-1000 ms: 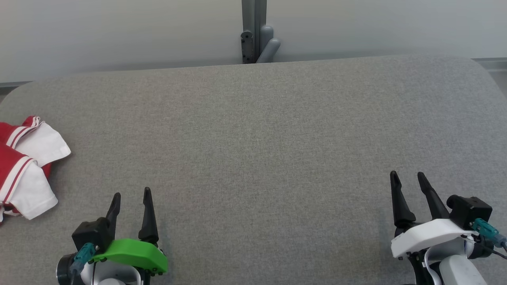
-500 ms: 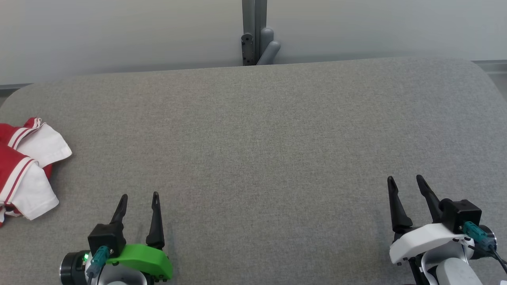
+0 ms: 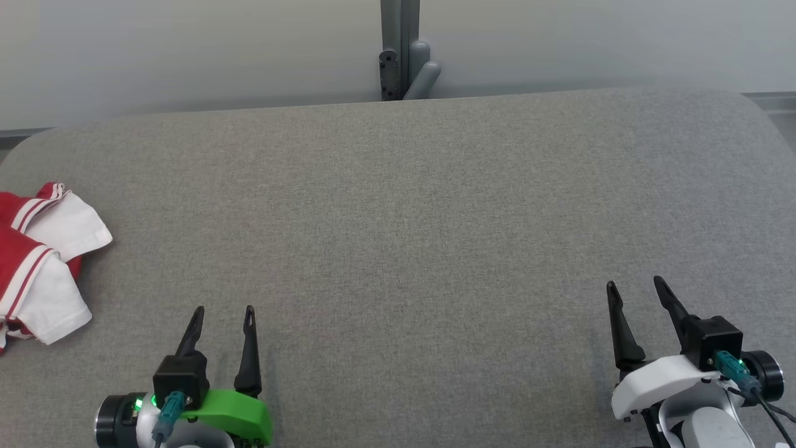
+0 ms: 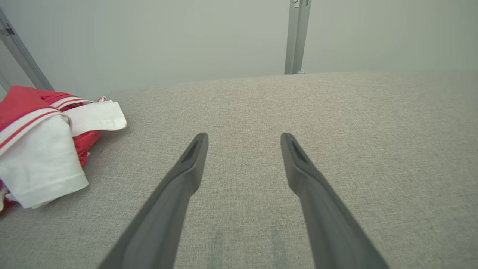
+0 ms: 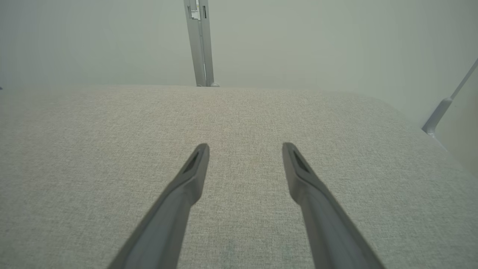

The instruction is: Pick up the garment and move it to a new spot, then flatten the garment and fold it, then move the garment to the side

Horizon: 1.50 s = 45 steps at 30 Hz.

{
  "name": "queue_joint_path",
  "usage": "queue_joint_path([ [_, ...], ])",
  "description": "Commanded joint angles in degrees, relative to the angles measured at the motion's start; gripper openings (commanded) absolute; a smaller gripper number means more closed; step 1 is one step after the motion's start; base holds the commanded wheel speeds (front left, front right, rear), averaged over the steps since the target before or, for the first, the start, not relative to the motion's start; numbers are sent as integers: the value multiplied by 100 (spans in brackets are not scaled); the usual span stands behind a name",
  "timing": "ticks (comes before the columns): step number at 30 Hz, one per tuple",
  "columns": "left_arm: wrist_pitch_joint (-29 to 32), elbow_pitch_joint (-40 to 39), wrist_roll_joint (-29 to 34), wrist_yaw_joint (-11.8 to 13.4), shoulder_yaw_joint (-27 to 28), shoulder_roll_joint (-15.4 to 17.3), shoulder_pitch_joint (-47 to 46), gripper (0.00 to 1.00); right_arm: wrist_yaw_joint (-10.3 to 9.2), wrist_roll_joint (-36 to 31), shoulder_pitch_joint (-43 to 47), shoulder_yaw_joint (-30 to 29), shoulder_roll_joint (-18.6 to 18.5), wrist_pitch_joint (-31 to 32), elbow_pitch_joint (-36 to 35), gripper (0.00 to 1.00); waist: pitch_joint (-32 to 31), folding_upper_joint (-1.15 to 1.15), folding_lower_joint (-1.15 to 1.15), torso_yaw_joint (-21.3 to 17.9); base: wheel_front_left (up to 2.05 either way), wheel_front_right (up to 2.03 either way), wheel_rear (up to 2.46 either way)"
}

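The red-and-white garment [image 3: 43, 261] lies bunched at the far left edge of the frame on the grey bench [image 3: 404, 218], touching neither tool. My left tool [image 3: 224, 309] at lower left and right tool [image 3: 635, 282] at lower right both hover with fingers spread, holding nothing. I judge they sit low and wide apart to leave the bench's middle free for flattening, the left one nearer for the pick.
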Motion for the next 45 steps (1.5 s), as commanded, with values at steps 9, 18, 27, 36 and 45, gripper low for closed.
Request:
queue_joint_path([
  [9, -46, 15, -7, 47, 22, 37, 75, 100, 0, -85, 66, -66, 31, -35, -11, 100, 31, 0, 0, 76, 0, 0, 0],
  [18, -45, 80, -183, 115, 54, 37, 112, 100, 0, 122, 121, 268, 17, -34, 55, 100, 7, 0, 0, 804, 0, 0, 0],
  [27, -46, 174, -145, 127, 273, 35, 225, 100, 0, 181, 74, 515, 28, -34, 40, 100, 24, 0, 0, 1986, 0, 0, 0],
  [36, -45, 246, -227, 156, 630, 35, 400, 100, -1, 144, -64, 754, 36, -34, 77, 100, 133, 0, 0, 3004, 0, 0, 0],
  [45, -45, 115, -502, 233, 701, 30, 542, 100, -2, 250, -349, 1057, -72, -34, 234, 100, 287, 0, 0, 3071, 0, 0, 0],
])
